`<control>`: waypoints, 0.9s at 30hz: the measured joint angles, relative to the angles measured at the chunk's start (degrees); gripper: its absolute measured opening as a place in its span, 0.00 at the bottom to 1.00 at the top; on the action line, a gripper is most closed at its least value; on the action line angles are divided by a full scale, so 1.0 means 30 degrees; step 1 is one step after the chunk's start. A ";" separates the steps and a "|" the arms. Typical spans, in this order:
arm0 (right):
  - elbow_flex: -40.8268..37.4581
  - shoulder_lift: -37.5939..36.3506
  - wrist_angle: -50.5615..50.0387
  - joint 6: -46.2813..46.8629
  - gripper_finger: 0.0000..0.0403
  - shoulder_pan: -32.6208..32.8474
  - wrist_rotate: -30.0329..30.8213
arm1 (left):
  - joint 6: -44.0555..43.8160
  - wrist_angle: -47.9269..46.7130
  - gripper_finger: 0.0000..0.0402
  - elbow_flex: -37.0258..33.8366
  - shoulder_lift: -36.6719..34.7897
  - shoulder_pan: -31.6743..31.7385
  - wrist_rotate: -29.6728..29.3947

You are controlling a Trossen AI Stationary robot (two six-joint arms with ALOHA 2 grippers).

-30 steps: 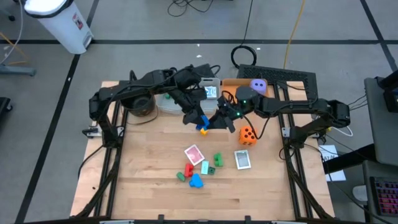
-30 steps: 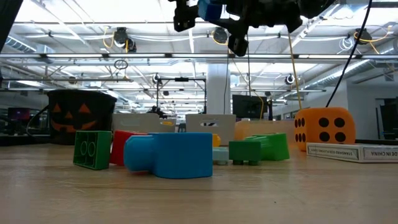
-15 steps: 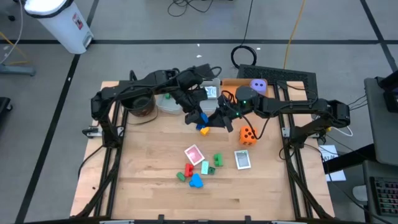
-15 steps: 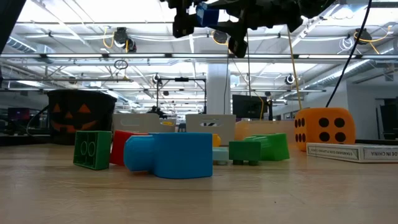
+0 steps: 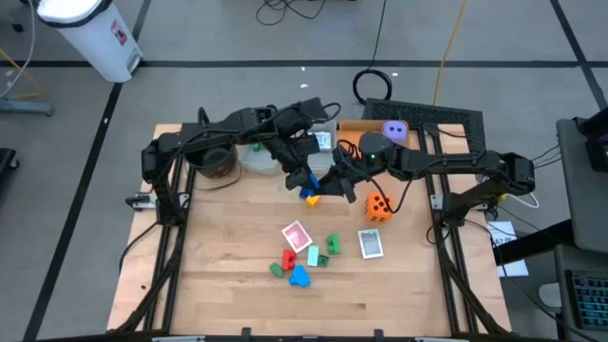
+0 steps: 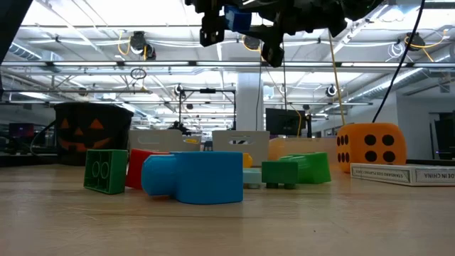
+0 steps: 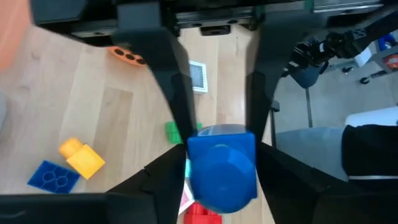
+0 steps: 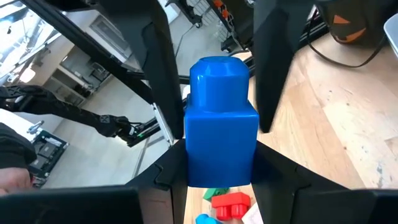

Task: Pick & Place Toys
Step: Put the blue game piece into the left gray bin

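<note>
From above, the left gripper (image 5: 302,179) and right gripper (image 5: 323,182) meet mid-table over a yellow plastic block (image 5: 311,199). Both wrist views show a blue plastic block (image 7: 221,163) clamped between each gripper's fingers, held aloft.

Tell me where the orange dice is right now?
In the high view, the orange dice sits on the table's right side, just above a playing card and below the right arm.

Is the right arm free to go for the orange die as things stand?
Probably not yet: the right gripper is shut on the blue block in midair, with the left gripper gripping it too. The orange die sits uncovered close by.
</note>
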 joint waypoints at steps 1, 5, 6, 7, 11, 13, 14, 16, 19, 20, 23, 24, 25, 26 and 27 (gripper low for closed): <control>0.0000 0.0000 0.0000 0.0000 0.31 0.0000 -0.0007 | 0.0000 0.0075 0.47 0.0000 0.0000 -0.0013 0.0001; 0.0000 0.0000 -0.0036 0.0000 0.31 0.0000 0.0007 | -0.0001 0.0231 0.44 0.0000 0.0000 0.0006 -0.0006; 0.0000 0.0000 -0.0036 0.0000 0.31 0.0000 0.0001 | 0.0000 0.0232 0.43 0.0000 0.0000 0.0006 -0.0006; 0.0000 0.0000 -0.0046 -0.0005 0.31 0.0000 0.0007 | -0.0012 0.0224 0.42 0.0000 0.0000 0.0006 0.0001; 0.0000 0.0000 -0.0080 -0.0007 0.31 0.0000 0.0047 | -0.0044 0.0200 0.37 0.0000 0.0000 0.0006 -0.0042; 0.0000 0.0000 -0.0080 -0.0015 0.31 0.0000 0.0080 | -0.0022 0.0169 0.35 0.0000 0.0000 0.0013 -0.0035; 0.0000 0.0000 -0.0080 -0.0015 0.31 0.0000 0.0080 | 0.0018 0.0158 0.34 0.0000 0.0000 0.0013 -0.0035; 0.0000 0.0000 -0.0080 -0.0060 0.31 0.0000 0.0080 | 0.0124 0.0159 0.33 0.0000 0.0000 0.0006 -0.0039; 0.0000 0.0000 -0.0080 -0.0228 0.31 0.0000 0.0108 | 0.0461 0.0144 0.34 0.0000 0.0000 0.0013 -0.0055; 0.0000 0.0000 -0.0077 -0.0270 0.32 0.0000 0.0147 | 0.0492 0.0148 0.34 0.0000 0.0000 0.0013 -0.0057; 0.0000 0.0000 0.0030 -0.0312 0.38 0.0000 0.0092 | 0.0720 0.0166 0.33 0.0000 0.0000 0.0013 -0.0006; 0.0000 0.0000 0.0063 -0.0281 0.40 0.0007 0.0066 | 0.0884 0.0172 0.33 0.0007 0.0000 0.0020 0.0061; 0.0000 0.0000 0.0130 -0.0133 0.43 0.0007 0.0087 | 0.1001 0.0151 0.33 0.0007 0.0000 0.0020 0.0067; 0.0000 -0.0004 0.0195 -0.0069 0.45 0.0007 0.0209 | 0.1108 0.0144 0.33 0.0007 0.0000 0.0020 0.0074; 0.0000 -0.0007 0.0204 -0.0073 0.48 0.0007 0.0378 | 0.1143 0.0151 0.33 0.0007 0.0000 0.0014 0.0067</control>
